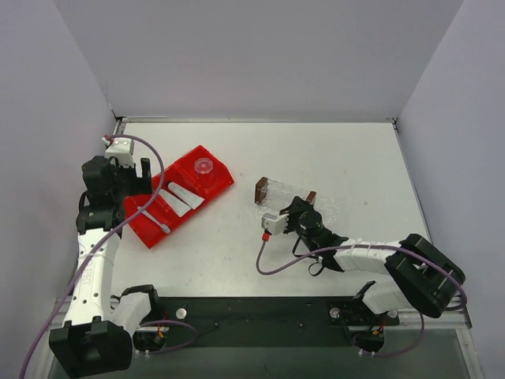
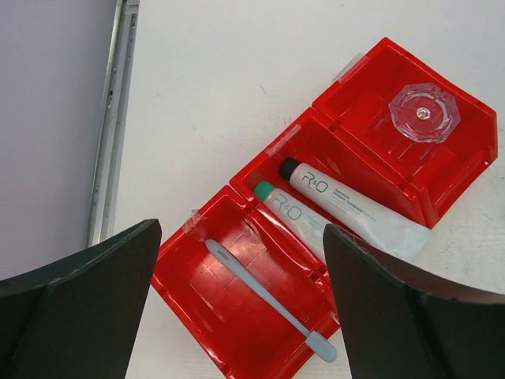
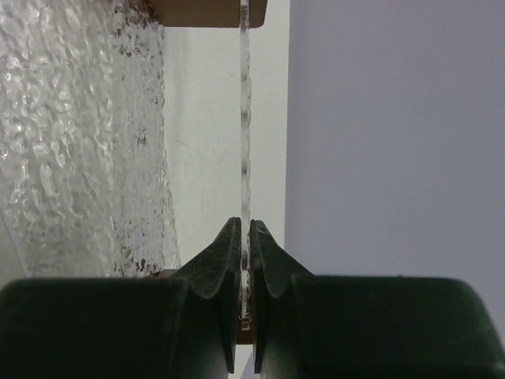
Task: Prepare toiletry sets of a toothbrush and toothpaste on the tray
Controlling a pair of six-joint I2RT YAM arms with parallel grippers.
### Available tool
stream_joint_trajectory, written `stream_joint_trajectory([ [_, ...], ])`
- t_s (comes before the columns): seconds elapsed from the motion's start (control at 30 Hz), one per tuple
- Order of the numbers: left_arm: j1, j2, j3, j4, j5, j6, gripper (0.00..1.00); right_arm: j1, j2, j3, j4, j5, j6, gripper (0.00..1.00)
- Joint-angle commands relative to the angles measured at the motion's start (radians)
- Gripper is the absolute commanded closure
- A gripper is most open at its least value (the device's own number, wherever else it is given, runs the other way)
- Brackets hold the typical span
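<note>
The pale blue toothbrush (image 2: 268,298) lies in the near compartment of a red bin (image 2: 197,316), also in the top view (image 1: 152,218). Two silvery toothpaste tubes (image 2: 355,209) (image 2: 296,219) lie side by side in the middle compartment (image 1: 182,197). My left gripper (image 2: 243,229) is open and empty above the bin (image 1: 130,178). My right gripper (image 3: 245,225) is shut on the thin clear wall of the small rack with brown ends (image 1: 261,190). The clear textured tray (image 3: 71,142) lies just beside it (image 1: 330,210).
A clear faceted lid (image 2: 424,113) sits in the far compartment of the red bin (image 1: 203,166). The table's metal edge (image 2: 110,126) and the left wall run close by the bin. The right arm's cable (image 1: 264,257) loops over the table.
</note>
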Motion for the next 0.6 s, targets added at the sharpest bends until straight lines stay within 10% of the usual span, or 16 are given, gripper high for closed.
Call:
stream_joint_trajectory([
  [0.0, 0.015, 0.002, 0.008, 0.046, -0.039, -0.010, 0.05, -0.008, 0.075, -0.093, 0.524, -0.065, -0.159, 1.00],
  [0.17, 0.028, 0.001, -0.004, 0.046, -0.046, -0.005, 0.05, -0.044, 0.247, -0.168, 0.829, -0.142, -0.213, 1.00],
  [0.57, 0.041, 0.010, -0.015, 0.051, -0.034, -0.002, 0.05, -0.085, 0.289, -0.146, 0.828, -0.133, -0.163, 0.87],
])
